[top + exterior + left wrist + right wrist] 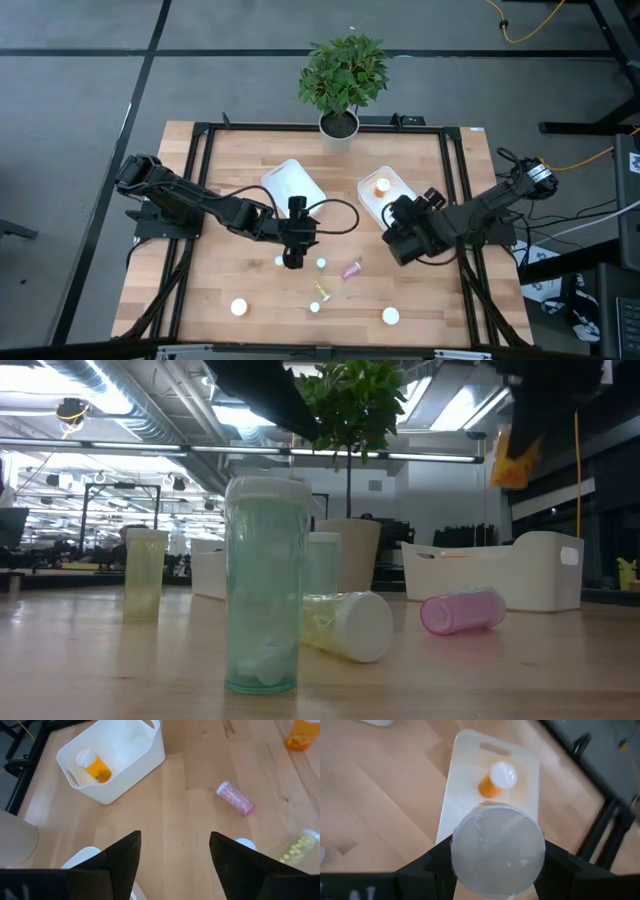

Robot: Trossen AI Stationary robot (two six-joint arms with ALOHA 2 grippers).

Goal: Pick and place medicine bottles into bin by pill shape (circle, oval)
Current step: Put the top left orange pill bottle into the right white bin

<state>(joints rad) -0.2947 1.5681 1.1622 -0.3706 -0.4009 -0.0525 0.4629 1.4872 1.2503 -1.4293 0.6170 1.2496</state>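
My right gripper (398, 248) is shut on a medicine bottle (497, 850) whose round whitish cap faces its wrist camera. It hangs just near of the right white bin (372, 203), where an orange bottle (495, 781) stands. My left gripper (172, 837) stands open above the table's middle with nothing between its fingers. Loose bottles rest on the wood: a purple one (236, 798) and a yellow-green one (295, 847) on their sides, a teal one (262, 585) upright. My right gripper pinches the bottle between its two fingers (555, 860), one on each side of the upper end at the cap's rim (459, 851). The bottle is lifted clear of the table. In the low view an orange body (515, 458) hangs below the dark gripper.
The left white bin (295, 185) stands at the far middle, a potted plant (343, 75) behind both bins. More white-capped bottles (239, 307) (390, 316) (314, 307) stand near the front edge. A black frame (455, 180) borders the table.
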